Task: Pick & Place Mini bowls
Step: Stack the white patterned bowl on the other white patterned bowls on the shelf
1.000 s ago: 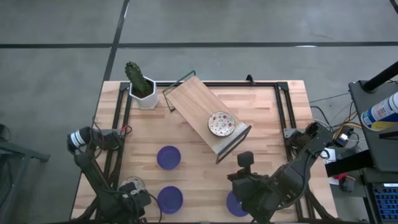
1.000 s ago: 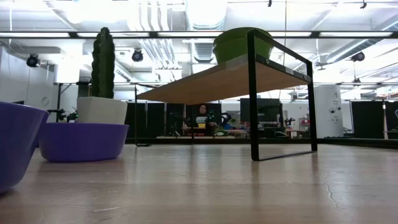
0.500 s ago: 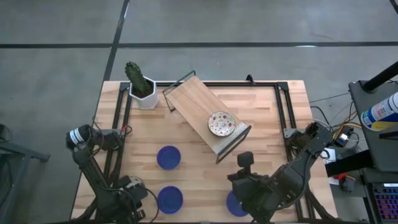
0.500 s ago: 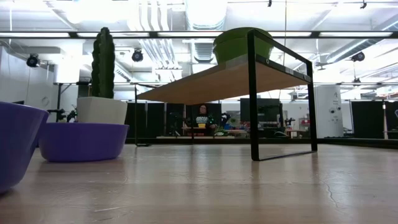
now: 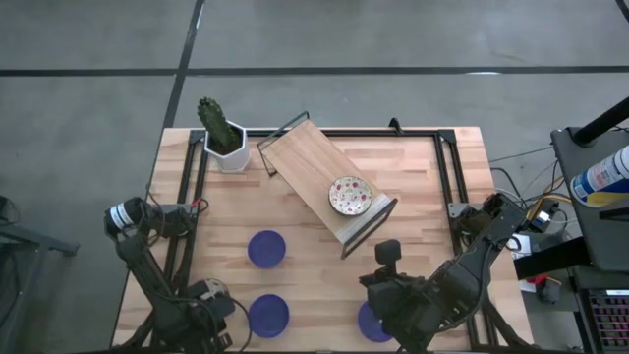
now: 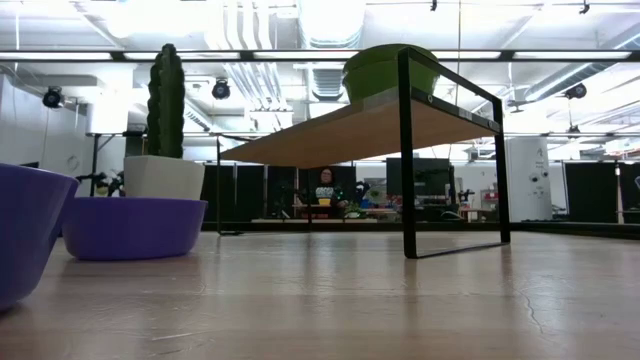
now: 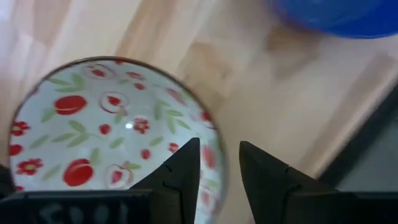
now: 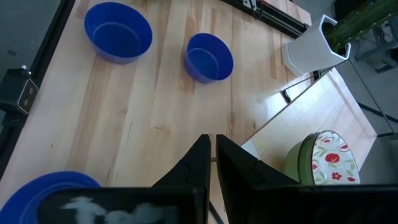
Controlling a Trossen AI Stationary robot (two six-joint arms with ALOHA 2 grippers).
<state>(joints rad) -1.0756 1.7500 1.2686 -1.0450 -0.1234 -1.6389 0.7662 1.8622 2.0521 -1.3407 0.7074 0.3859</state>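
Note:
My left gripper [image 7: 219, 147] [image 5: 210, 293] is open near the table's near-left corner, pointing down over a cream bowl with a red-and-green pattern [image 7: 106, 134]. One finger stands inside the bowl's rim [image 7: 216, 163] and one outside; I see no touch. A second patterned bowl [image 5: 350, 196] [image 8: 326, 159] sits on the wooden shelf [image 5: 319, 177]. Three blue bowls rest on the table [image 5: 266, 248] [image 5: 268, 315] [image 5: 369, 317]. My right gripper [image 8: 211, 142] [image 5: 388, 254] is shut and hovers near the table's near edge, holding nothing.
A white pot with a cactus [image 5: 224, 140] [image 8: 314, 48] stands at the far-left corner. The black-framed shelf lies slantwise across the table's middle, with open wood [image 5: 423, 187] to its right. The right arm covers part of the nearest blue bowl.
The left gripper has moved a little over the patterned bowl at the near-left corner, which still shows partly beside it in the high view. The bowls and the right arm have kept still.

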